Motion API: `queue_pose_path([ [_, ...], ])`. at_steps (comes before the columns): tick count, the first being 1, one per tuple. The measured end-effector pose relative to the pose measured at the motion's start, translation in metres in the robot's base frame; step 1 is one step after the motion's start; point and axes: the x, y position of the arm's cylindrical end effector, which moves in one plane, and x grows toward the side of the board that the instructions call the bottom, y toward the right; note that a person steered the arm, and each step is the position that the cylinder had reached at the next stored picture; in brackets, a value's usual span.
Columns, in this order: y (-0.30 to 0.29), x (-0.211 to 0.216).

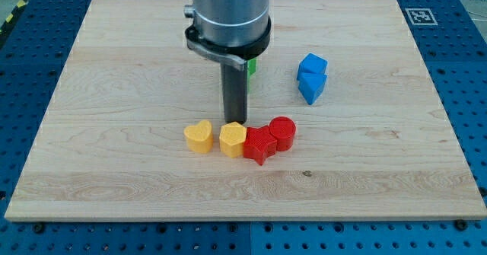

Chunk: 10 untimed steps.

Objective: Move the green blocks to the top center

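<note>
Only a sliver of green block [250, 67] is seen, just right of the rod near the middle of the frame, the rest being hidden behind the arm; its shape cannot be made out, nor whether more than one green block is there. No pincer is fitted: the arm ends in a dark rod, and my tip [234, 122] is set down on the wooden bench [114, 95] just above the yellow block [233, 139], close to touching it, with the green sliver above and to the right of it. A yellow heart [198, 136] lies to the left in the same row, a red star-like block [259, 144] and a red cylinder [282, 132] to the right, and two blue blocks [311, 78] stand well apart at the right. The green piece is judged light, stiff and ready to slide on smooth wood. It is best pushed squarely from its lower side, through its middle, lest it twist aside.
</note>
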Motion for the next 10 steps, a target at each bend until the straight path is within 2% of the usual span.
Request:
queue_pose_path([
  [2,-0.003,-0.061],
  [4,0.001,-0.049],
  [6,0.000,-0.120],
  [8,0.033,-0.102],
  [10,0.023,-0.146],
])
